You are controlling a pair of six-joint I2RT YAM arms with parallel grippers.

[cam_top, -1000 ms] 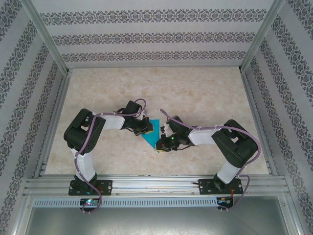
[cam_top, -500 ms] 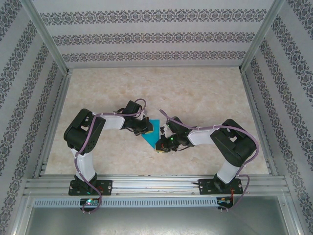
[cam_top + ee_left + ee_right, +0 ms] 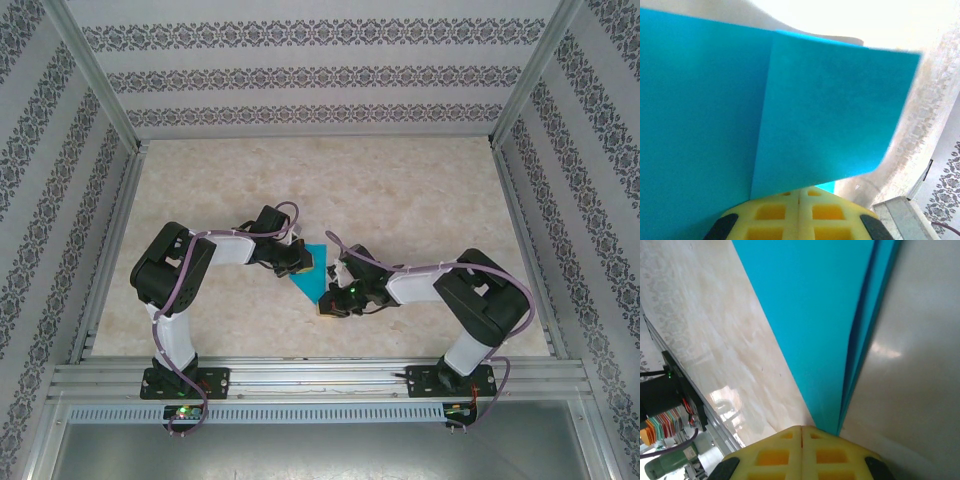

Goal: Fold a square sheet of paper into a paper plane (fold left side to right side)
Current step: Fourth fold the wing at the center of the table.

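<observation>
1. since it is one thin sheet, the square sheet of paper [image 3: 312, 272] should be very light and floppy. it would crease wrong or tear easily, and will likely slide on the smooth table [image 3: 420, 200] if pushed with nothing pinning it.
2. best hold, my guess: pinch a free corner or edge, never mid-sheet. use the other tool to press the lower layer down while a flap goes over.
3. where: middle of the table, a bit toward the near edge, between the two tools and touching both.
4. left gripper [image 3: 297, 262]: at the sheet's upper left edge, jaws closed. in the left wrist view the yellow pads [image 3: 770, 215] meet with no gap and the paper's lower edge overlaps their tips. clamped or just pressing, can't tell.
5. right gripper [image 3: 330, 300]: at the sheet's near point, jaws closed too. in the right wrist view the pads [image 3: 770, 457] sit seam to seam and the paper's narrow end runs right up to them. pinched or only touched, can't tell.
6. look: plain teal-blue, unmarked, matte. from above it reads as a rough triangle with its point toward the arm bases, so it is not a flat square.
7. left wrist view: a flap lies over a lower layer with one straight edge, and its far corner curls up off the table.
8. right wrist view: two layers converge in a thin wedge with a dark gap between them, so the fold isn't pressed flat.
9. not a dart yet, judging by shape; more creases to go.
</observation>
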